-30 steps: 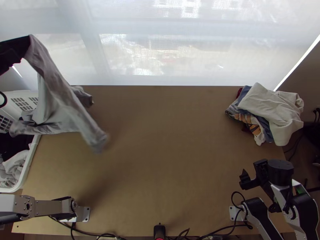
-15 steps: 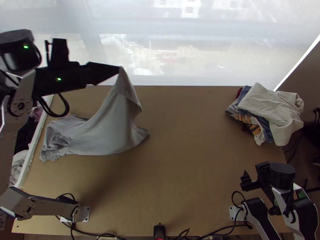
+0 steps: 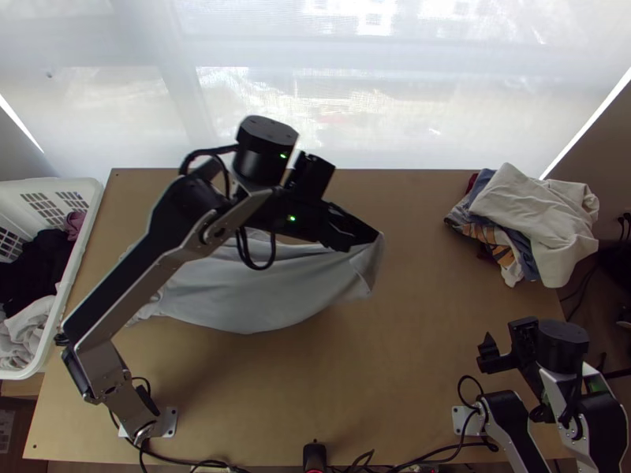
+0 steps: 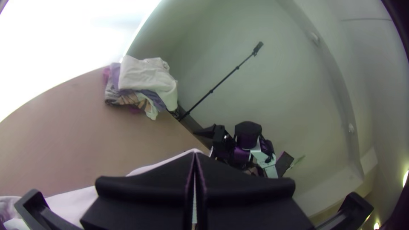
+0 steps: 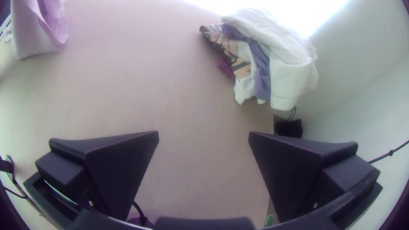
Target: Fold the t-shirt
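Note:
In the top view my left gripper [image 3: 374, 239] is over the middle of the table, shut on one end of a light grey t-shirt [image 3: 260, 296]. The rest of the shirt trails back to the left, loosely bunched near its far end and partly hidden under the arm. The left wrist view has the gripper [image 4: 195, 155] with its fingers pressed together and pale cloth [image 4: 74, 200] behind them. My right gripper [image 3: 483, 355] stays at the lower right, away from the shirt; the right wrist view has this gripper [image 5: 203, 136] with its fingers wide apart and nothing between them.
A pile of clothes [image 3: 536, 217] lies at the table's far right corner, with a cream cloth on top. At the left edge stands a white basket [image 3: 59, 315] holding dark and light clothes. Cables run along the near edge of the table [image 3: 355, 394].
The left gripper has swung from the far left across to the middle, pulling the shirt off the basket and rightward over the table. The right arm has hardly moved.

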`<state>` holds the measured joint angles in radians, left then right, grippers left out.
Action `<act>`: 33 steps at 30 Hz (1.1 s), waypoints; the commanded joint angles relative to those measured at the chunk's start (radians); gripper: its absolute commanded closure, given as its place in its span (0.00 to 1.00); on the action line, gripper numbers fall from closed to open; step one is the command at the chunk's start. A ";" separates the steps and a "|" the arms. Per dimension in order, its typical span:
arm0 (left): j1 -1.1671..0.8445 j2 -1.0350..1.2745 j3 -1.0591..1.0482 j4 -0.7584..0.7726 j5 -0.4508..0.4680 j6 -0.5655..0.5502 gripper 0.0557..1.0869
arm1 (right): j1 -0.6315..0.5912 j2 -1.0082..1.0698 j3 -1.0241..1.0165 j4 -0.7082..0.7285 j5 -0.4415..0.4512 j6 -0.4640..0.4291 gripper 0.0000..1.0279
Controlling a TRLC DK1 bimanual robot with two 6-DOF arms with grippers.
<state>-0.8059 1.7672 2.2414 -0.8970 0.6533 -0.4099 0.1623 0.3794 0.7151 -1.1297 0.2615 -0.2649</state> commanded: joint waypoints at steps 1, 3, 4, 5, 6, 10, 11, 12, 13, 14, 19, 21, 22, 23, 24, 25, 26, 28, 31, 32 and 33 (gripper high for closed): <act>-0.205 0.126 0.047 0.043 -0.041 0.022 0.97 | -0.040 0.000 0.006 0.002 0.001 -0.008 0.04; -0.242 0.146 0.052 0.061 -0.046 0.022 0.97 | -0.047 0.000 0.006 0.002 0.001 -0.008 0.04; -0.257 0.156 0.053 0.064 -0.047 0.023 0.97 | -0.047 0.000 0.006 0.002 0.001 -0.010 0.04; -0.271 0.166 0.053 0.066 -0.049 0.025 0.97 | -0.049 0.001 0.007 0.001 0.002 -0.011 0.04; -0.283 0.175 0.052 0.067 -0.049 0.026 0.97 | -0.050 0.001 0.009 -0.002 0.002 -0.016 0.04; -0.319 0.213 0.040 0.067 -0.049 0.026 0.97 | -0.052 0.000 0.010 -0.012 0.005 -0.028 0.04; -0.326 0.224 0.037 0.067 -0.049 0.026 0.94 | -0.052 0.000 0.010 -0.012 0.007 -0.028 0.04; -0.328 0.225 0.034 0.064 -0.050 0.026 0.84 | -0.052 0.000 0.010 -0.012 0.005 -0.031 0.04; -0.331 0.224 0.027 0.059 -0.053 0.026 0.70 | -0.052 0.000 0.009 -0.012 0.005 -0.033 0.04; -0.331 0.215 0.024 0.055 -0.060 0.026 0.57 | -0.052 0.000 0.009 -0.010 0.005 -0.033 0.04; -0.306 0.084 -0.023 -0.017 -0.164 0.138 0.23 | -0.050 -0.004 0.010 -0.001 0.005 -0.033 0.04; -0.283 0.023 -0.035 -0.082 -0.222 0.215 0.17 | -0.050 -0.013 0.010 -0.001 0.004 -0.033 0.04; -0.262 -0.008 -0.040 -0.118 -0.238 0.244 0.17 | -0.046 -0.019 0.010 0.001 0.004 -0.033 0.04; -0.234 -0.041 -0.055 -0.143 -0.247 0.263 0.17 | -0.040 -0.022 0.012 0.005 0.004 -0.033 0.04; -0.203 -0.077 -0.069 -0.169 -0.250 0.280 0.17 | -0.032 -0.022 0.012 0.015 0.004 -0.033 0.04; -0.168 -0.114 -0.097 -0.189 -0.250 0.290 0.17 | -0.021 -0.020 0.012 0.024 0.004 -0.034 0.04; -0.127 -0.150 -0.120 -0.210 -0.250 0.298 0.17 | -0.004 -0.010 0.014 0.036 0.004 -0.034 0.04; -0.036 -0.210 -0.170 -0.263 -0.250 0.312 0.17 | 0.023 0.023 0.029 0.064 0.004 -0.034 0.04; 0.129 -0.305 -0.290 -0.312 -0.250 0.344 0.17 | 0.042 0.087 0.066 0.119 0.005 -0.034 0.04; 0.185 -0.342 -0.351 -0.310 -0.251 0.358 0.17 | 0.045 0.108 0.078 0.134 0.004 -0.036 0.04; 0.249 -0.376 -0.413 -0.309 -0.253 0.384 0.17 | 0.048 0.130 0.090 0.150 0.004 -0.039 0.04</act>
<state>-0.8494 1.5940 2.0663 -1.1233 0.4213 -0.1173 0.1703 0.4149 0.7521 -1.0611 0.2657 -0.3004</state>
